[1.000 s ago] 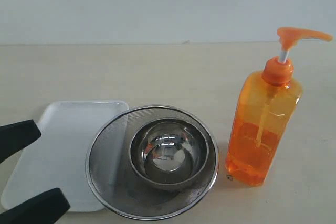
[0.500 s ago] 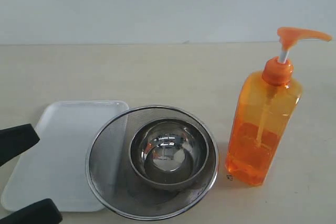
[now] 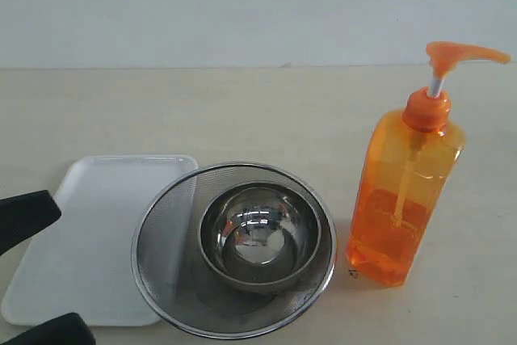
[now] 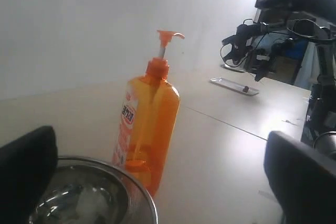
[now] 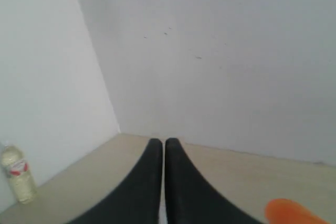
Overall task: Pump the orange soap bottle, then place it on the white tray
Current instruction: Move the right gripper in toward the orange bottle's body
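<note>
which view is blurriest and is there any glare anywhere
Exterior view: sharp, evenly lit, bright reflections only in the steel bowl. Left wrist view: orange soap bottle clear, left gripper's black fingers blurred, table washed out by glare. Right wrist view: softest; an orange blob is out of focus.

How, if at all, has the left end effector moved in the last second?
Yes; the left end effector withdrew lower-left, covering less of the white tray.

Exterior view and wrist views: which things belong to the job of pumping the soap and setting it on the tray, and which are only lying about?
For the job: orange soap bottle; white tray.
Lying about: mesh strainer; steel bowl inside it; small clear bottle by the wall.
</note>
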